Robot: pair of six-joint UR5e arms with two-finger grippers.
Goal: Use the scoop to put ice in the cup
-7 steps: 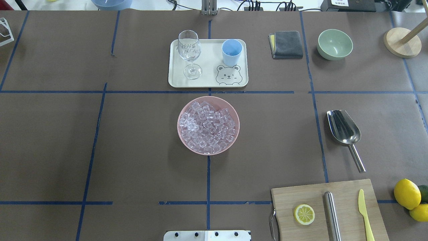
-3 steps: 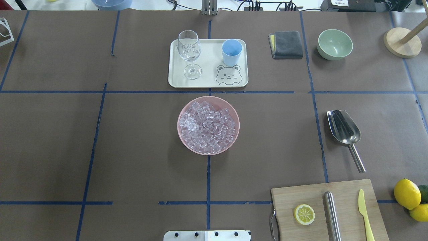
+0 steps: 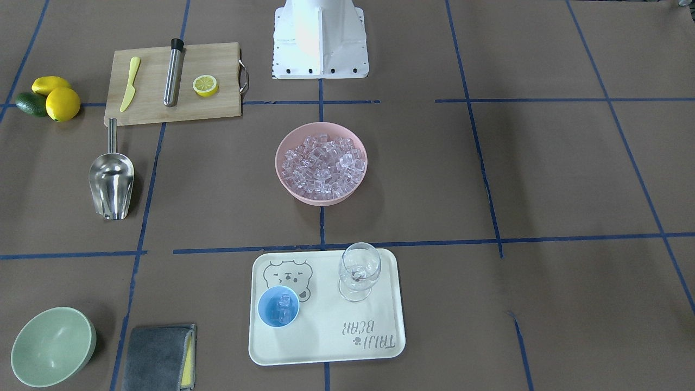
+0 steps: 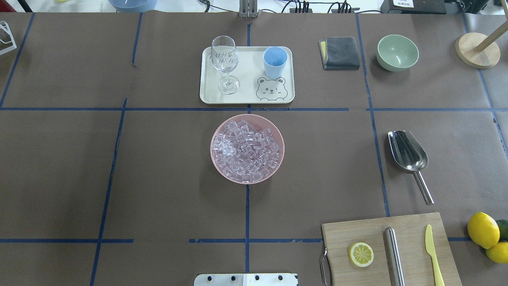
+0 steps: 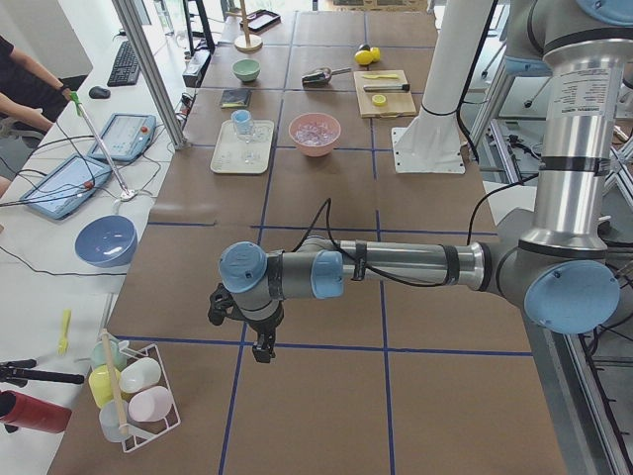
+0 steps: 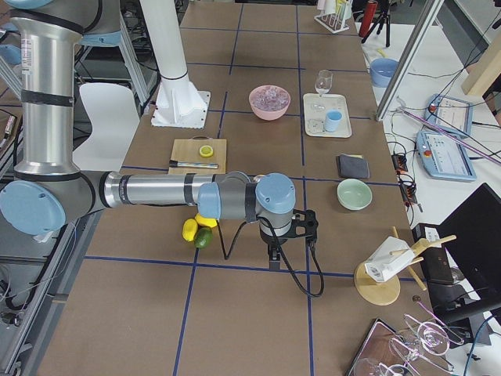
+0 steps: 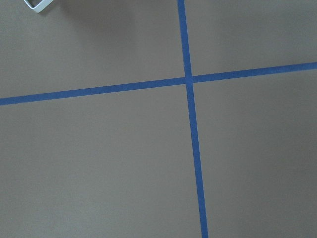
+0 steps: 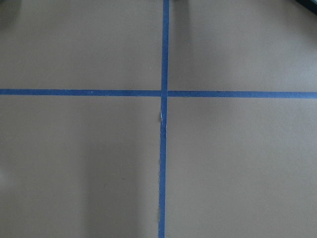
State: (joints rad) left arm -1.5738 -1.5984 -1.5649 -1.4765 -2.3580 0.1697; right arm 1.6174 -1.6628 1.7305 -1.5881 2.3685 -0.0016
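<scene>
The ice [image 4: 247, 148] fills a pink bowl [image 4: 216, 131] at the table's middle. Beyond it, the light-blue cup [image 4: 274, 61] stands on a cream tray [image 4: 246, 97]; the front-facing view shows a few ice cubes inside the cup [image 3: 278, 307]. The steel scoop [image 4: 408, 153] lies alone on the right side, handle toward the robot. The left gripper [image 5: 262, 353] shows only in the exterior left view, high over bare table far from everything. The right gripper [image 6: 272, 262] shows only in the exterior right view, beyond the lemons. I cannot tell whether either is open or shut.
A wine glass [image 4: 225, 63] shares the tray. A grey cloth [image 4: 340, 52] and a green bowl [image 4: 397, 52] sit at the far right. A cutting board [image 4: 391, 250] holds a lemon slice, a steel tube and a yellow knife. Lemons [image 4: 483, 230] lie beside it.
</scene>
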